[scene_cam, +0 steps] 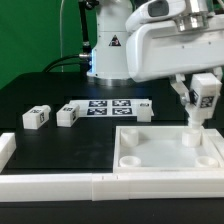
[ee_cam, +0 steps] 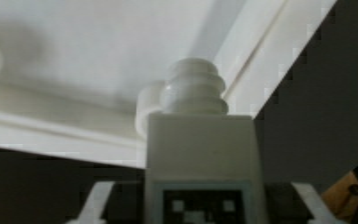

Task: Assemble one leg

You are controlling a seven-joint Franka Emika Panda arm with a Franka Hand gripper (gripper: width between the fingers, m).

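My gripper is shut on a leg, a stubby white block with a black-and-white marker, and holds it upright over the far right corner of the white tray. The leg's screw tip points down at the corner socket; I cannot tell whether they touch. In the wrist view the leg fills the middle between my gripper's fingers, its ribbed tip against the tray's inner wall. Two more legs lie on the black table at the exterior view's left.
The marker board lies flat behind the tray, between the loose legs and my arm. Long white border bars run along the front and at the exterior view's left edge. The robot base stands at the back.
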